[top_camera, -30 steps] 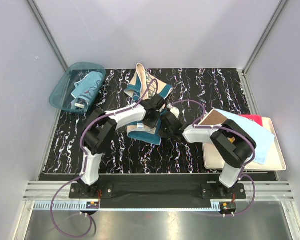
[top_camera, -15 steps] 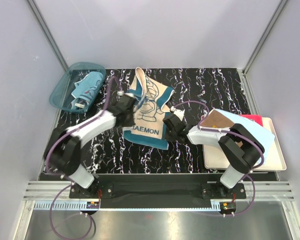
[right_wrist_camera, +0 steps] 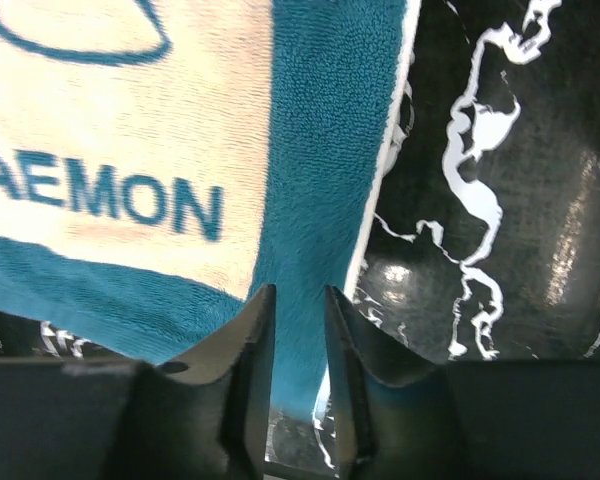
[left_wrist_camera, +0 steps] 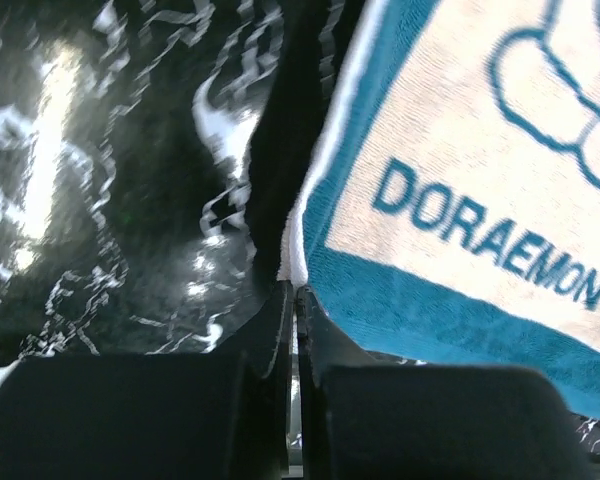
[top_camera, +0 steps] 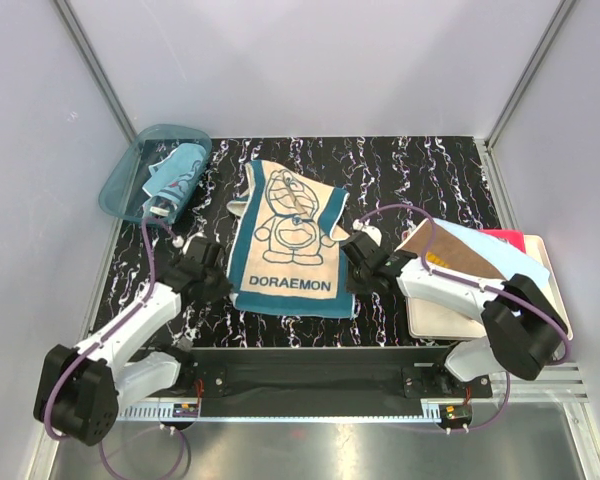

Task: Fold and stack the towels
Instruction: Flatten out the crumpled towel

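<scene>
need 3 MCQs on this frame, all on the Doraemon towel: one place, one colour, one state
1. Where on the table is the Doraemon towel?
A far left corner; B the middle; C right edge.
2. What colour is its border?
A red; B teal; C grey.
3. What state is it in?
A folded in half; B bunched up; C spread open, print up.

Key:
1 B: the top view shows it mid-table, with the left gripper at one near corner and the right gripper at the other.
2 B: both wrist views show a teal edge round a cream middle.
3 C: most of the figure and the lettering read clear from above.
</scene>
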`<state>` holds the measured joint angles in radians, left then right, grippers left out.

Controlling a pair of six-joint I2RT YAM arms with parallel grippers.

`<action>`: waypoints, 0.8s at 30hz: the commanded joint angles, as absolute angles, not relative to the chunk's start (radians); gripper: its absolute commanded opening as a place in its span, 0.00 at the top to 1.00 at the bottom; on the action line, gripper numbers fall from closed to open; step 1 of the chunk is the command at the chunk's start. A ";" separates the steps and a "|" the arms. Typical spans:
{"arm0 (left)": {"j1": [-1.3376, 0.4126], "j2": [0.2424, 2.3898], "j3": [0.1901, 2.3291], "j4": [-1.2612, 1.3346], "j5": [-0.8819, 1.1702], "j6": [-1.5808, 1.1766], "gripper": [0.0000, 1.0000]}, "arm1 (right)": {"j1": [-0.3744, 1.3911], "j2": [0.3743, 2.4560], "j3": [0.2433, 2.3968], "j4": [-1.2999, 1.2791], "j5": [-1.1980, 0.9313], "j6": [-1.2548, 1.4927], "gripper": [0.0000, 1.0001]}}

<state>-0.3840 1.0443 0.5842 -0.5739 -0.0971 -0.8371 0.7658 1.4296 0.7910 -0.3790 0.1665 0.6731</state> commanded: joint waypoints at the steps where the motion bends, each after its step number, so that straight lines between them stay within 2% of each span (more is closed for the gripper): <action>1: -0.336 1.028 0.540 -0.529 -0.025 -0.876 1.00 | 0.770 1.439 0.801 -0.442 0.164 0.638 0.66; 3: -0.324 1.064 0.515 -0.488 -0.006 -0.862 1.00 | 0.769 1.448 0.785 -0.430 0.153 0.637 0.56; 7: -0.321 1.117 0.503 -0.457 0.049 -0.827 1.00 | 0.769 1.422 0.765 -0.448 0.137 0.646 0.47; 10: -0.319 1.126 0.508 -0.465 0.038 -0.804 0.86 | 0.770 1.407 0.735 -0.430 0.075 0.673 0.47; 11: -0.319 1.120 0.511 -0.478 0.032 -0.789 0.72 | 0.769 1.402 0.717 -0.423 0.060 0.683 0.47; 13: -0.316 1.114 0.529 -0.500 0.012 -0.773 0.63 | 0.773 1.399 0.700 -0.413 0.028 0.702 0.48; 14: -0.311 1.112 0.534 -0.521 0.008 -0.761 0.54 | 0.772 1.397 0.687 -0.410 0.023 0.706 0.48; 15: -0.313 1.108 0.537 -0.534 0.003 -0.756 0.51 | 0.773 1.394 0.683 -0.411 0.020 0.709 0.48; 24: -0.310 1.062 0.548 -0.607 0.006 -0.741 0.47 | 0.775 1.342 0.670 -0.439 0.012 0.724 0.48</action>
<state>-0.3141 1.0882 0.5091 -0.5785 0.0048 -0.7555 0.7662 1.3796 0.6735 -0.4263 0.0322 0.7044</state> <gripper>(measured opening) 0.530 0.524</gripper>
